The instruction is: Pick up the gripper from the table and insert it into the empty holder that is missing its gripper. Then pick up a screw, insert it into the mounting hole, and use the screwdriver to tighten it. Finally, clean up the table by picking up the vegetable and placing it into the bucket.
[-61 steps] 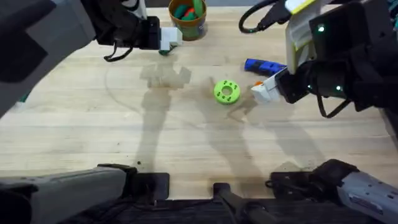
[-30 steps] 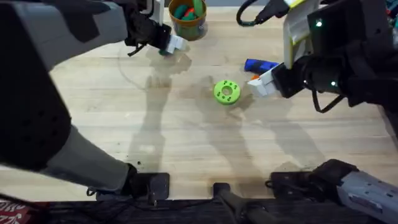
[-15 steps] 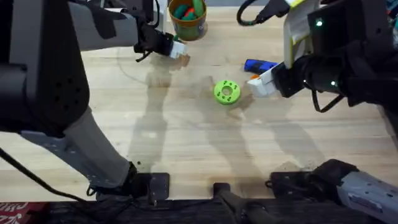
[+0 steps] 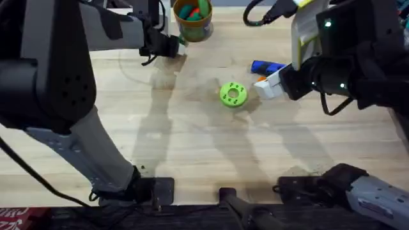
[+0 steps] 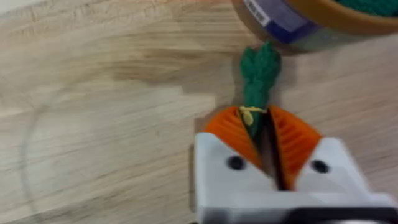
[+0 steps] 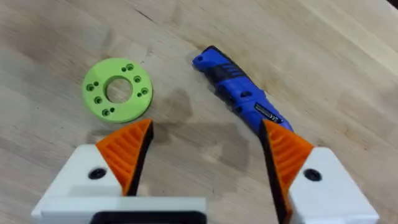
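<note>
**Vegetable gripped beside the bucket**

The left gripper [image 5: 266, 140] is clamped on the dark-green vegetable [image 5: 258, 78], whose free end points toward the bucket [image 5: 298, 22] and lies just beside its wall, low over the wooden table [image 4: 192, 147]. In the overhead view the bucket [image 4: 193, 19] stands at the far edge of the table, with colourful pieces inside. The right gripper [image 6: 205, 149] hangs with its jaws spread wide and nothing between them, above the lime-green disc with holes [image 6: 117, 89] and the blue screwdriver [image 6: 239, 90], which lie apart on the table.
</note>
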Robot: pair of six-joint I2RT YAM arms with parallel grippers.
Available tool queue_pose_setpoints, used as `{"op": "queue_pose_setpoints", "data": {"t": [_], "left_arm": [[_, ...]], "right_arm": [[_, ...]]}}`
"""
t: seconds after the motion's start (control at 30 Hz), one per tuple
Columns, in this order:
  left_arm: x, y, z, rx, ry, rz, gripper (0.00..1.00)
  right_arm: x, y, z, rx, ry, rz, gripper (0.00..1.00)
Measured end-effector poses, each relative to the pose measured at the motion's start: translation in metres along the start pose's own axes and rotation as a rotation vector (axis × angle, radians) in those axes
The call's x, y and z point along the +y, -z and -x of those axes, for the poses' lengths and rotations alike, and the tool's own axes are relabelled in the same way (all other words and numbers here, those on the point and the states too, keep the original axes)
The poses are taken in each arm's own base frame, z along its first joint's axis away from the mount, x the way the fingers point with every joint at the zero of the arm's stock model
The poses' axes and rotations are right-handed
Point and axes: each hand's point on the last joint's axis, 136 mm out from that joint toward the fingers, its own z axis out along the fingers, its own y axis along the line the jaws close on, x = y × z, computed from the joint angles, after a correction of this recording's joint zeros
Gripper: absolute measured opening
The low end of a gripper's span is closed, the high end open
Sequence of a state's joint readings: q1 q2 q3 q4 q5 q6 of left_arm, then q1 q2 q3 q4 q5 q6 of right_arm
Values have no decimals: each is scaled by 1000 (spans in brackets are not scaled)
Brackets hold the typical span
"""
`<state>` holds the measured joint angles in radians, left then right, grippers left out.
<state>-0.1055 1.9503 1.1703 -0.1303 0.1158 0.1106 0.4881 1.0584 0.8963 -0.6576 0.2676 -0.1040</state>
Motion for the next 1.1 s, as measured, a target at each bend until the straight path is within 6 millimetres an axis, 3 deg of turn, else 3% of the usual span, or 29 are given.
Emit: {"op": "queue_pose_setpoints", "data": {"t": [0.07,0.33,0.7,0.9,1.1], "left_arm": [[0,1,3,-6,12,2,41],[-1,14,5,7,66,-1,30],[-9,118,24,-18,73,9,30],[-15,150,69,-210,50,-11,30],[-45,162,129,-453,-25,-88,30]], "right_arm": [[0,0,0,0,0,0,980],[0,0,0,0,0,0,980],[0,0,0,0,0,0,980],[0,0,0,-1,0,0,980],[0,0,1,-2,-1,0,980]]}}
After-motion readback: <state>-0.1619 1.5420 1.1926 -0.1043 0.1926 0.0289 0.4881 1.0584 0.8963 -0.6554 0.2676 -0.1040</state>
